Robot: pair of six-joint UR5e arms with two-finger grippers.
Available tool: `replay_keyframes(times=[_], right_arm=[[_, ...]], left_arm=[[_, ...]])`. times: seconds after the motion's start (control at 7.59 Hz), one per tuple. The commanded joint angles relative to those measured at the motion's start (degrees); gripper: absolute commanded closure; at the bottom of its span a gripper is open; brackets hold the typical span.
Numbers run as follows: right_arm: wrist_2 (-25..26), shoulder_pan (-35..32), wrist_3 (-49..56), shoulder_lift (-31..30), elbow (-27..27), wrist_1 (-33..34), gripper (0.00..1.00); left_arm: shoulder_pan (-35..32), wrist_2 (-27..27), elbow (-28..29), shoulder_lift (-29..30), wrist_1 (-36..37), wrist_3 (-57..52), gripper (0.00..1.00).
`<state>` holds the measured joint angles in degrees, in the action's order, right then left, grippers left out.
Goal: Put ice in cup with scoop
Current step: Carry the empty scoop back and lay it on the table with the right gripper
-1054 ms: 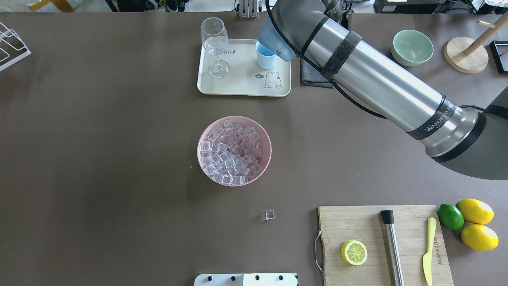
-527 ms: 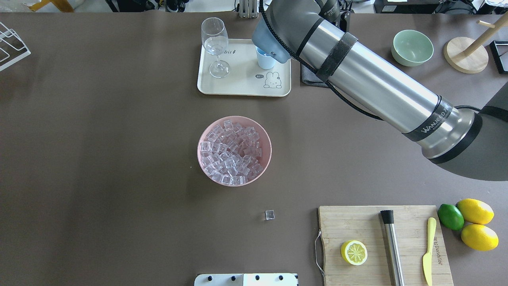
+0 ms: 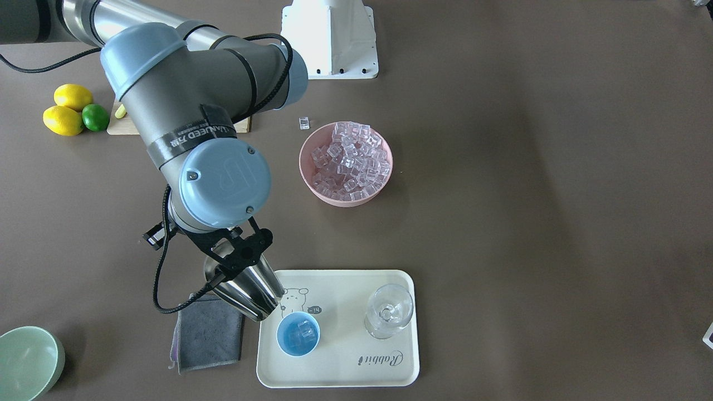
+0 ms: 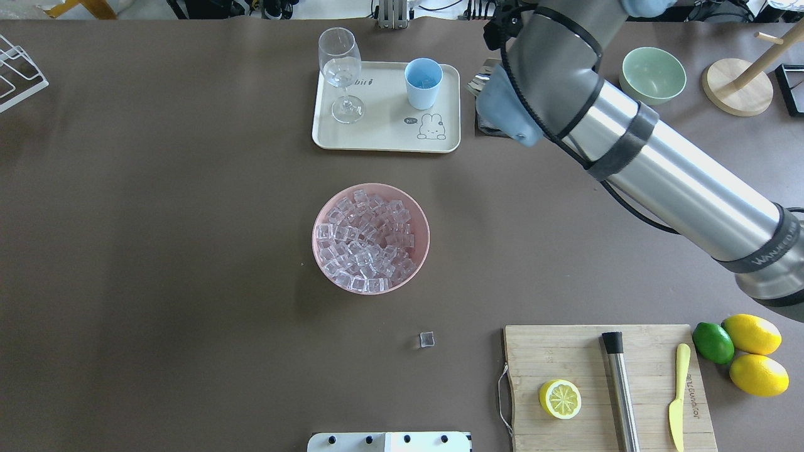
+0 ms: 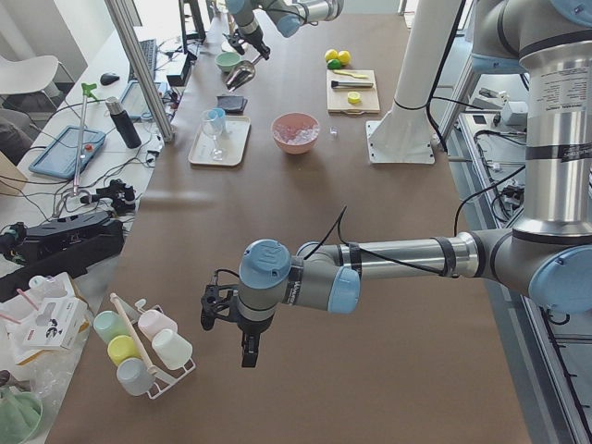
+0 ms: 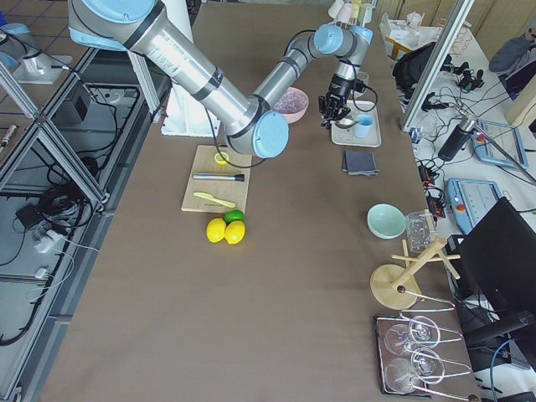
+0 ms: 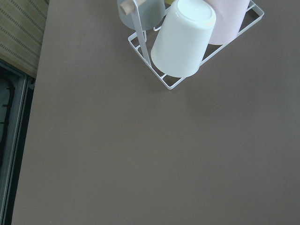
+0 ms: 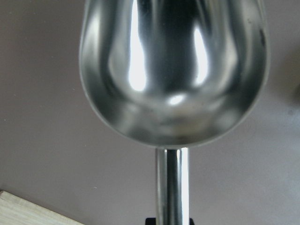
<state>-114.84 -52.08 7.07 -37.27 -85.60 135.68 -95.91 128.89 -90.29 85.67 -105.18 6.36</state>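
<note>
Quick update: my right claw (image 3: 233, 266) is clamped on the handle of the steel scoop (image 3: 252, 296), and the trough is empty, with nothing but shiny metal in the wrist cam. Half a second ago my arm was parked right over the light-blue cup (image 4: 422, 81) and hid it. Now I've swung off to the side, so the scoop hangs by the edge of the cream tray (image 4: 383, 137), over the grey cloth (image 3: 207, 334), and the cup stands in the open on that tray. There are a few ice cubes (image 3: 303, 332) in it, so I reckon that load went in fine.

The rest of the ice (image 4: 369, 242) sits heaped in the pink bowl (image 4: 321, 216) mid-desk (image 4: 188, 263), and one stray cube (image 4: 427, 339) lies on the desk nearer my base. If the cup needs more, the next trip is back to the bowl.

My left claw (image 5: 248, 350) hangs well away by the mug rack (image 5: 148, 356). It only shows from the side, so I can't tell if it's wide or closed.
</note>
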Motion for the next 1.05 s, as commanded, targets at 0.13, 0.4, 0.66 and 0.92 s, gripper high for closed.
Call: replay_keyframes(times=[0.13,0.4,0.66,0.92], right_arm=[[-11.34,-8.54,-15.13,-28.11,-20.98,-15.78,1.0],[-14.16,-13.72,-18.65,-42.38,-23.28,-25.6,1.0],[-16.29,-17.95,-24.27,-53.21,-22.43,-37.44,1.0],[-19.87,-21.03,-27.29,-59.04,-14.29,-50.89,1.0]], left_arm=[[0.46,0.13,-0.51,-0.68,0.06,-0.03,0.01],[0.55,-0.13,0.54,-0.77,0.06,-0.12,0.01],[-0.24,0.13,0.99,-1.81,0.06,-0.12,0.01],[1.33,0.22,0.29,-1.21,0.06,-0.12,0.01]])
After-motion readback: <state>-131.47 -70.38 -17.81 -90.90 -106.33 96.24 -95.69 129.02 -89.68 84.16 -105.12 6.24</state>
